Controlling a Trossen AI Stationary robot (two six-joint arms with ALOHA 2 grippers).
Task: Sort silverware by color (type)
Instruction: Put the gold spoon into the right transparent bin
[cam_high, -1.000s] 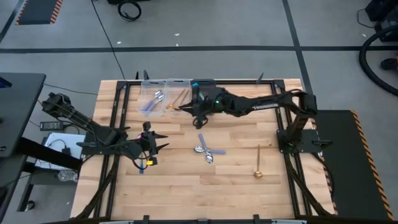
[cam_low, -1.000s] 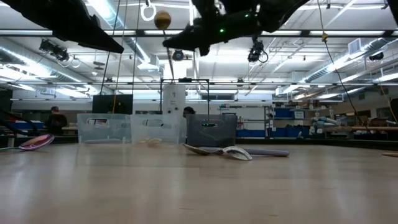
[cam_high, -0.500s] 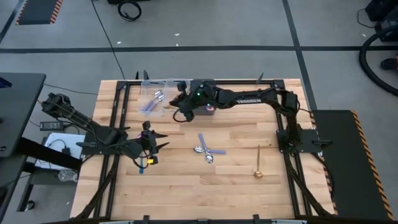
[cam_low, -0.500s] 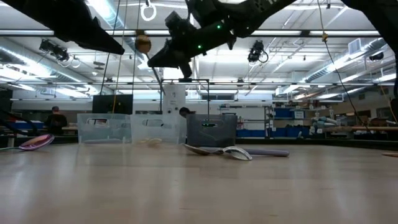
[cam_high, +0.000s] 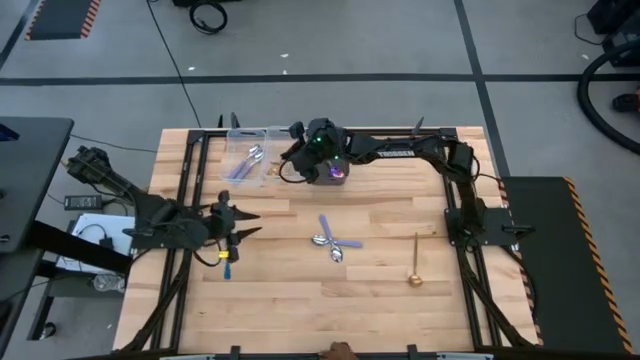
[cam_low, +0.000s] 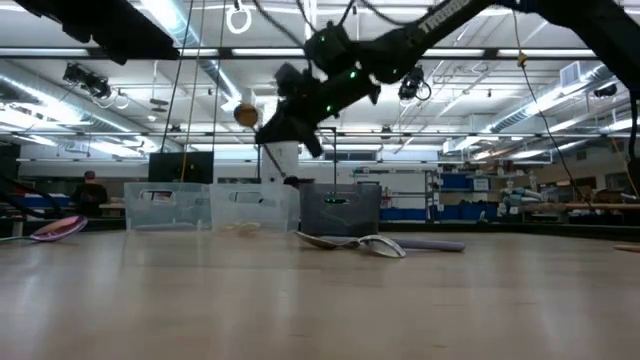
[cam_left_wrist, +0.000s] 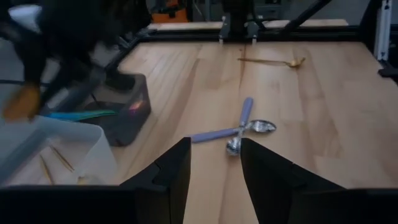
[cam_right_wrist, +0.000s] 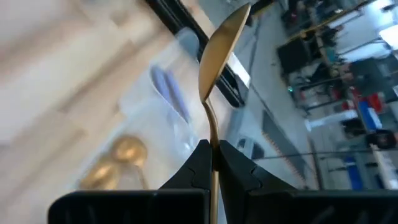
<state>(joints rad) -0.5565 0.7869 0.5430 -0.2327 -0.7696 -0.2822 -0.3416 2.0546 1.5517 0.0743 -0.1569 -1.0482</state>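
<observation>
Two lilac-handled spoons lie crossed mid-table as we look down from the high view, a gold spoon well apart toward the right arm's side; the right gripper hangs over the clear bins at the far edge, and the left gripper waits above a teal-handled spoon. From the low view we see the right gripper carrying a gold spoon bowl above the bins. Through the left wrist view we see our left fingers spread with nothing between them. Through the right wrist view our right fingers pinch the held gold spoon by its stem, with gold spoons lying in the bin below.
</observation>
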